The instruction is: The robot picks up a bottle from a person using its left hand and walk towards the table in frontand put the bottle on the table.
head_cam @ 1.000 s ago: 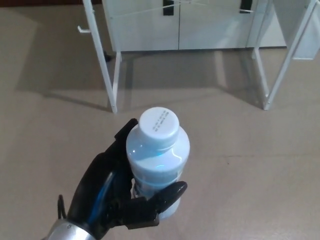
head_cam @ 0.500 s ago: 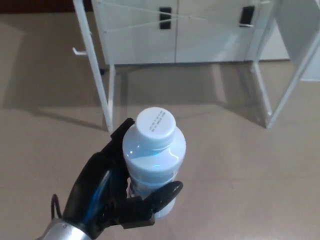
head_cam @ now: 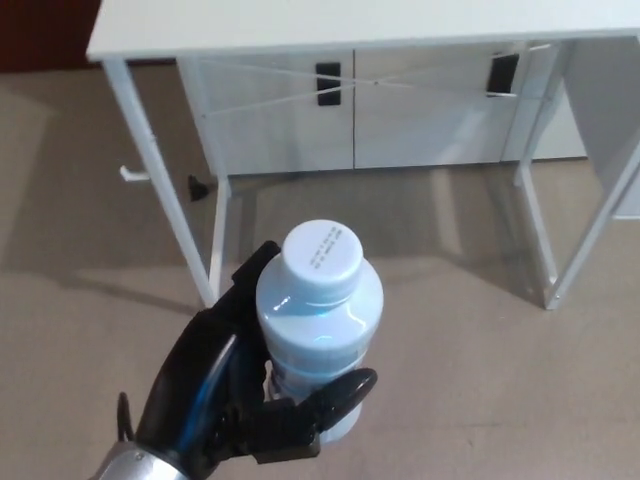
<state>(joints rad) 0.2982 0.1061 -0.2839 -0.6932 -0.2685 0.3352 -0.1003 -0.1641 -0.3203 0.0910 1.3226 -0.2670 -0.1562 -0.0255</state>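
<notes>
Since the earlier pictures the whole view has shifted, so it is the camera that has moved. The white top of the table now shows along the upper edge, where before only its legs were seen. The hand and the bottle keep almost the same place in the picture as before.

The left hand comes in from the lower left corner, with the silver wrist just at the bottom edge. It is turned so that its palm faces the bottle, and it is closed around the bottle's body. The thumb crosses the front of the bottle low down and presses on it. One thick finger reaches up behind the bottle on its left side, near the shoulder. The bottle stands upright in this grasp, seen from above, pale blue-white and opaque, with a white cap that carries small printed text. It is held over the beige floor, in front of the table and not touching it.

The table has thin white legs slanting down to the floor. Behind them stands a white cabinet with two black handles on its doors. The right hand does not appear in the view.
</notes>
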